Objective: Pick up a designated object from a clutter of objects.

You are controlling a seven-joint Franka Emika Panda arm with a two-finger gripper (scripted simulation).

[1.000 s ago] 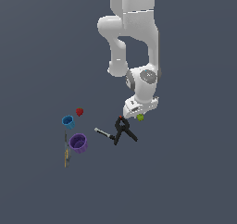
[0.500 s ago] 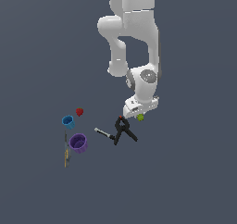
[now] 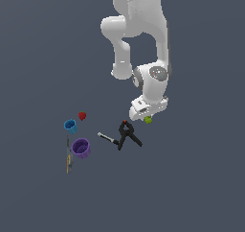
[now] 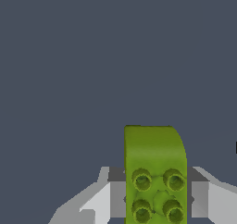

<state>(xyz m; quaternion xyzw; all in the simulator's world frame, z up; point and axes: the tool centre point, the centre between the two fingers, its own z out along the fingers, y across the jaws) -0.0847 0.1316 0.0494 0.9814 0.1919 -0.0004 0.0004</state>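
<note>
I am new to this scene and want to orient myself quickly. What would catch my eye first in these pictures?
The big white arm dominates the exterior view, reaching down to the lime-green block under its gripper. In the wrist view that studded block sits between the gripper's fingers. Near the exterior view's middle lies the black clamp, and toward the left lie the purple cup, blue cup and red strawberry.
</note>
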